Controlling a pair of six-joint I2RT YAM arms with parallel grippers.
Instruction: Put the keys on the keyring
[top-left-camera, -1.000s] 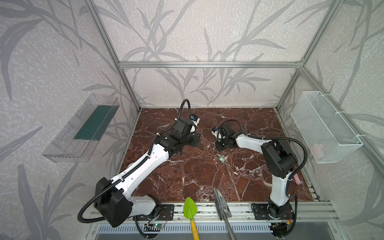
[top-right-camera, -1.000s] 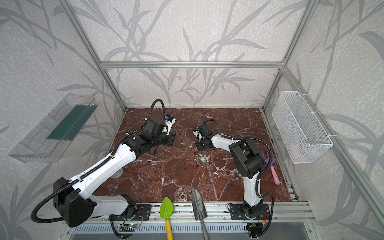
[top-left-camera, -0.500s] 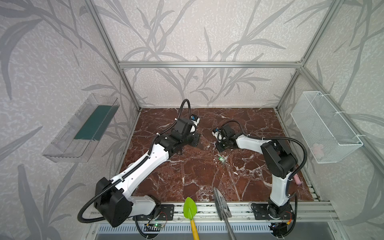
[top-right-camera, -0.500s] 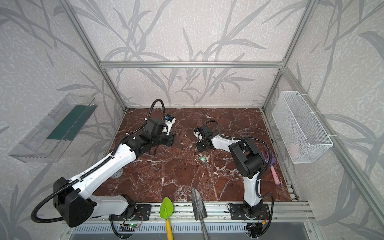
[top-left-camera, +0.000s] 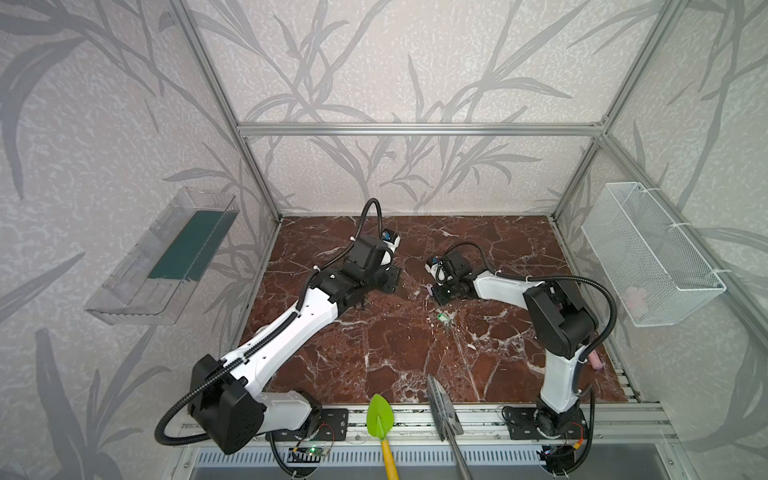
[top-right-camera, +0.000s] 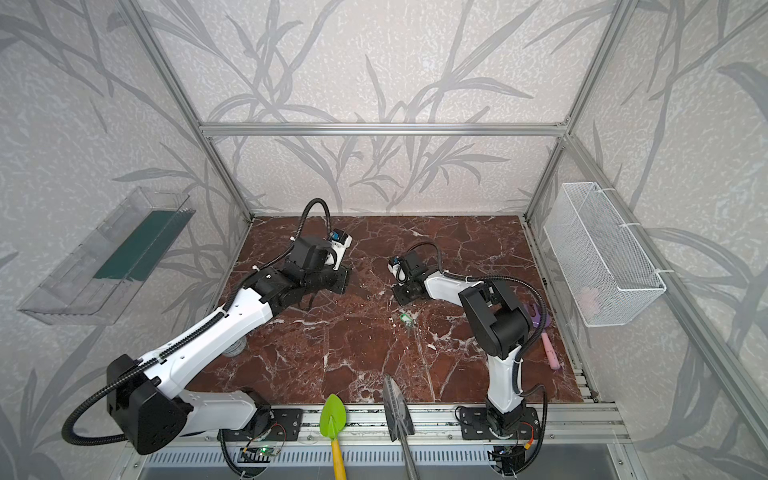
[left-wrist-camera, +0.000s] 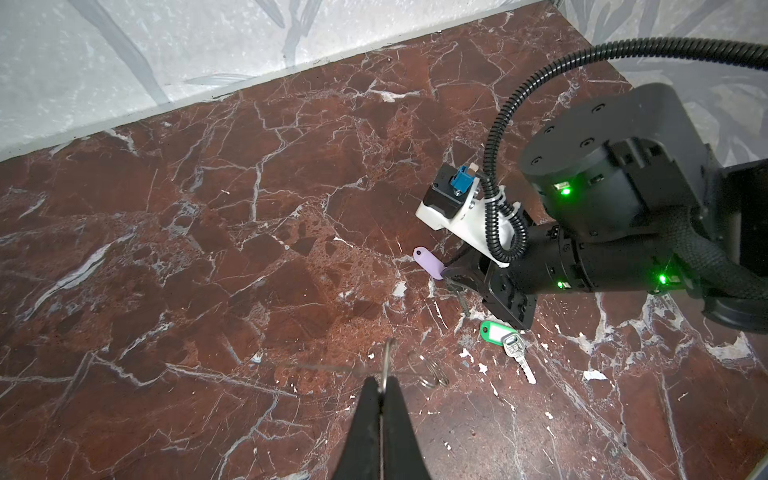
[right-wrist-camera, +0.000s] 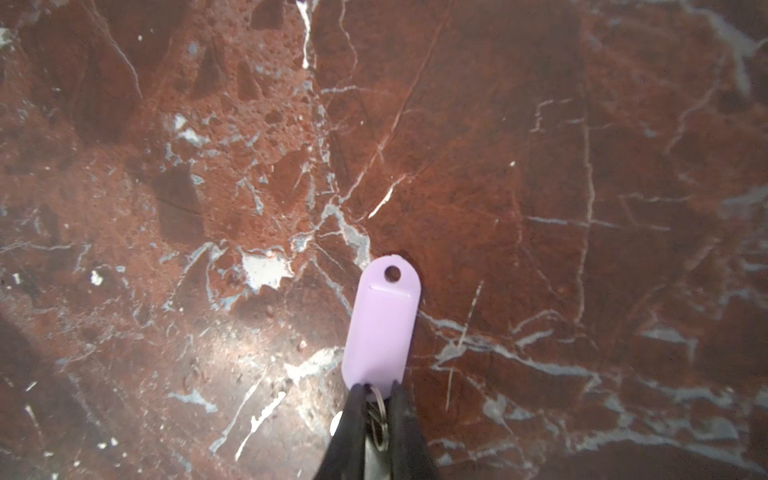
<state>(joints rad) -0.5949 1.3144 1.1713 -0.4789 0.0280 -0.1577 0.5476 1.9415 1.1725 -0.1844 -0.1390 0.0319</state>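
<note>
- Keys first: our right gripper (right-wrist-camera: 376, 399) pinches the lilac plastic key tag (right-wrist-camera: 380, 328) at its ring end, low over the red-brown marble table (right-wrist-camera: 540, 166).
- Our left gripper (left-wrist-camera: 380, 395) is squeezed tight on the thin silver metal keyring (left-wrist-camera: 387, 361).
- Near both, the green-tagged silver key (left-wrist-camera: 505, 338) lies flat on the table.

We had two arms of white shells (top-left-camera: 286, 332) and black joints (top-left-camera: 559, 316), ribbed black cables (left-wrist-camera: 505, 108), green indicator lights (left-wrist-camera: 564, 191), and black tapered fingers (left-wrist-camera: 365, 419).
</note>
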